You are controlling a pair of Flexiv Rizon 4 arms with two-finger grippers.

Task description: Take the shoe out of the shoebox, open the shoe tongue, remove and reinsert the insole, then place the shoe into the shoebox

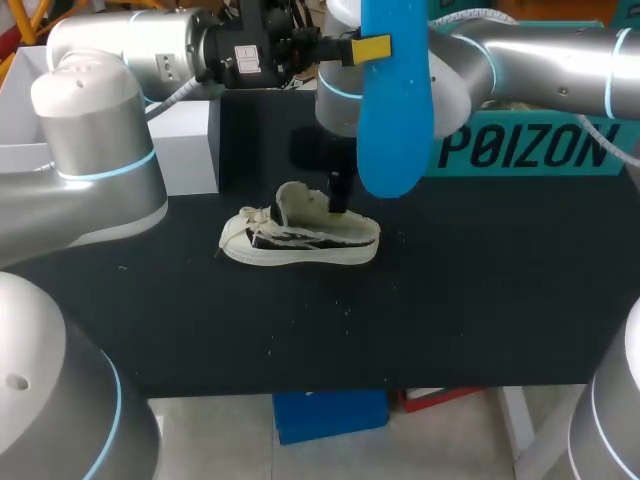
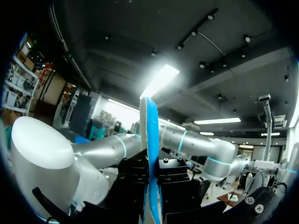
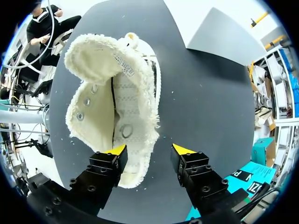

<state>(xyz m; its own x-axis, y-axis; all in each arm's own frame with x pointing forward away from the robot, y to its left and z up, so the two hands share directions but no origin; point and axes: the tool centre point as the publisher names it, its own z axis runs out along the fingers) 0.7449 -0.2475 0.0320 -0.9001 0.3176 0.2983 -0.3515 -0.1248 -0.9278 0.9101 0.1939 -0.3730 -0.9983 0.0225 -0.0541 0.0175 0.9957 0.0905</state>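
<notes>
The left fingers [image 1: 372, 47] pinch the blue insole [image 1: 393, 110], holding it upright high above the counter [image 1: 450, 300]. The shoe [image 1: 300, 238] rests on its sole mid-counter. The right fingers [image 3: 115, 151] are spread at its heel, one tip over the shoe, the other beside it.

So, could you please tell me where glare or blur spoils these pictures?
Head view: the insole, near the lens, looks soft-edged. Left wrist view: strong glare sits right behind it. Right wrist view: the shoe is sharp and evenly lit.
</notes>
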